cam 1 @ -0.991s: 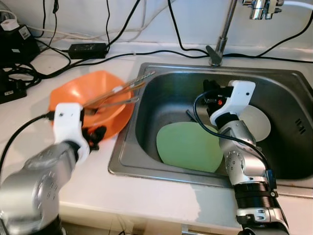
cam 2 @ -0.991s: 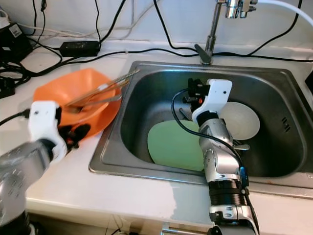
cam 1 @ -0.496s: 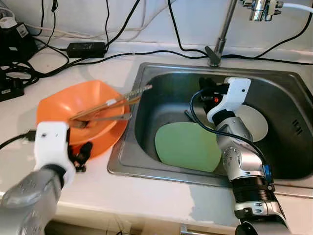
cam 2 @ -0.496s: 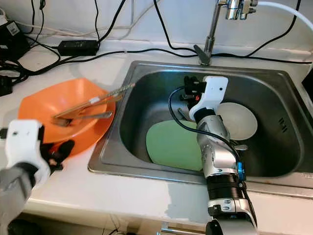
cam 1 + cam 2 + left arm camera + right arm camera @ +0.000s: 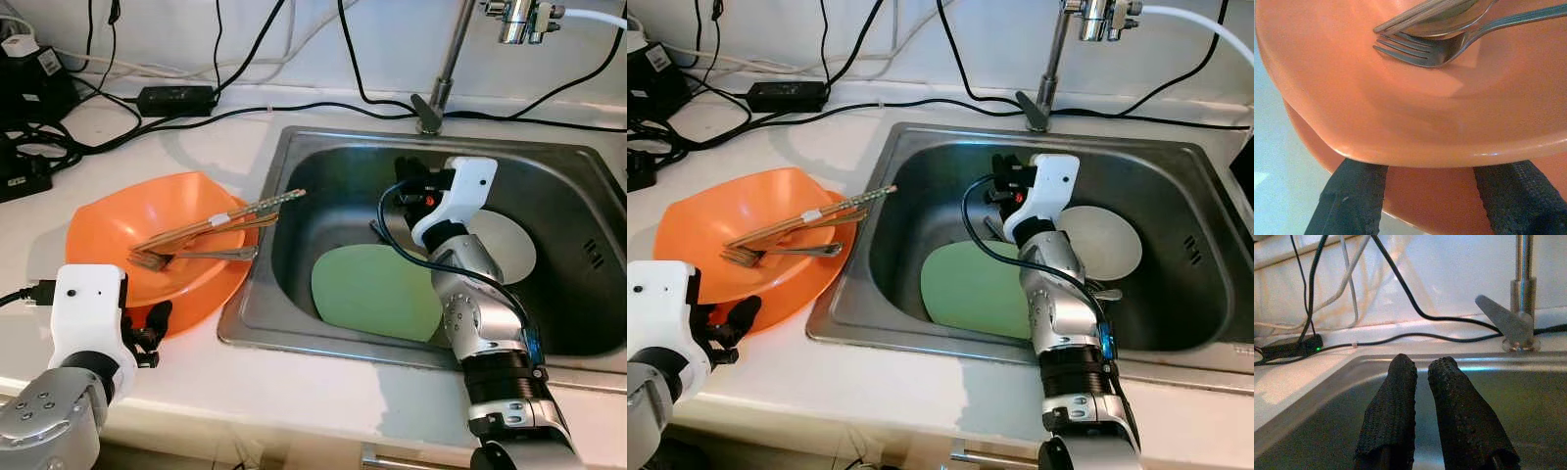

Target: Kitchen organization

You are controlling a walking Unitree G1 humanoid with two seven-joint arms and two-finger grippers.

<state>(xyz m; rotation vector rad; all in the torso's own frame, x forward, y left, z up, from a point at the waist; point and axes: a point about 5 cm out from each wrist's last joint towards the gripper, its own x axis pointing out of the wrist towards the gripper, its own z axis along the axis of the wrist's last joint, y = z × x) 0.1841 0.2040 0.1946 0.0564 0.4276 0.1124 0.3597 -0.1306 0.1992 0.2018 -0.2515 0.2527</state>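
Observation:
An orange bowl (image 5: 118,230) sits on the white counter left of the sink, holding wooden chopsticks (image 5: 235,213), a fork (image 5: 186,257) and a spoon (image 5: 1449,19). My left gripper (image 5: 152,331) is at the bowl's near rim, open, with its fingers (image 5: 1349,196) spread wide just under the rim. My right gripper (image 5: 407,181) hangs inside the sink (image 5: 245,323) above a green plate (image 5: 377,294) and a white plate (image 5: 505,245). Its fingers (image 5: 1396,406) are shut together on nothing.
A faucet (image 5: 446,69) stands behind the sink. Black cables and a power adapter (image 5: 176,98) run along the back of the counter, with more black gear at the far left (image 5: 29,88). The chopsticks overhang the sink's left edge.
The bowl has slid left and nearer across the counter. My left arm has drawn back with it. The right arm barely moved.

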